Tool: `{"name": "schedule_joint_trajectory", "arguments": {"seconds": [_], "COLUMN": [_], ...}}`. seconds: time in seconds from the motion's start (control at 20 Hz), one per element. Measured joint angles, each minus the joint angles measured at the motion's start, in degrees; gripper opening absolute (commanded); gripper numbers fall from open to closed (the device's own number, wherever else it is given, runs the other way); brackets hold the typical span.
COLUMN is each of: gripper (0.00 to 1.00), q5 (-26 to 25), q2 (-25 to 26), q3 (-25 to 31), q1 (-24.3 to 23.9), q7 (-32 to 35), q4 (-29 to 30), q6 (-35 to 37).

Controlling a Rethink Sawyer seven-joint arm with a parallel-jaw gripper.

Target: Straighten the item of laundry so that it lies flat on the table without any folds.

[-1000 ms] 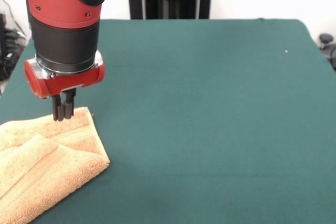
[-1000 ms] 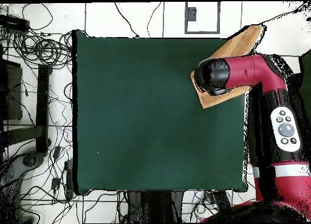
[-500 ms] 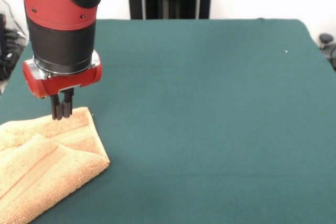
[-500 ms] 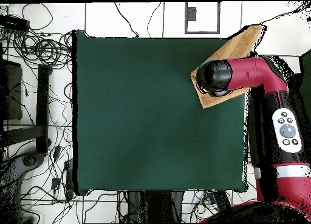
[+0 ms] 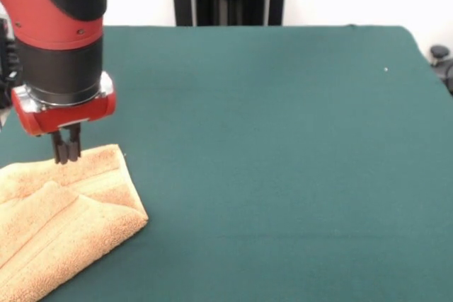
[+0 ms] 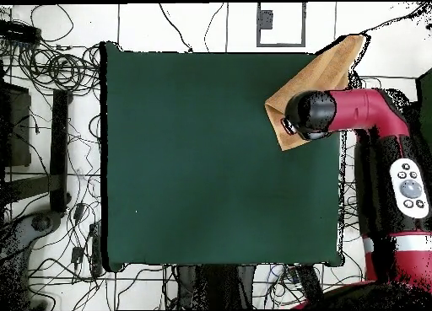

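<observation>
The towel (image 5: 64, 217) runs off the front view's left and bottom edges; overhead, the arm (image 6: 354, 114) covers its middle. The gripper (image 5: 66, 148) looks pinched together, contact with the cloth unclear

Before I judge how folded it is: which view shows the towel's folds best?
The front view: the towel shows a layer doubled over itself, with the gripper at its far edge. The overhead view shows the towel as a flat tan shape, partly hidden by the arm and reaching past the table edge.
</observation>
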Motion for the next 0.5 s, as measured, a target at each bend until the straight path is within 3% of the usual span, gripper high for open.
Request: {"name": "schedule_joint_trajectory", "arguments": {"seconds": [0.5], "gripper": [0.00], "q5": [0.2], "q2": [1.3], "q3": [0.0], "q1": [-5.1], "q7": [0.0], "q4": [2.2], "q6": [-7.4]}}
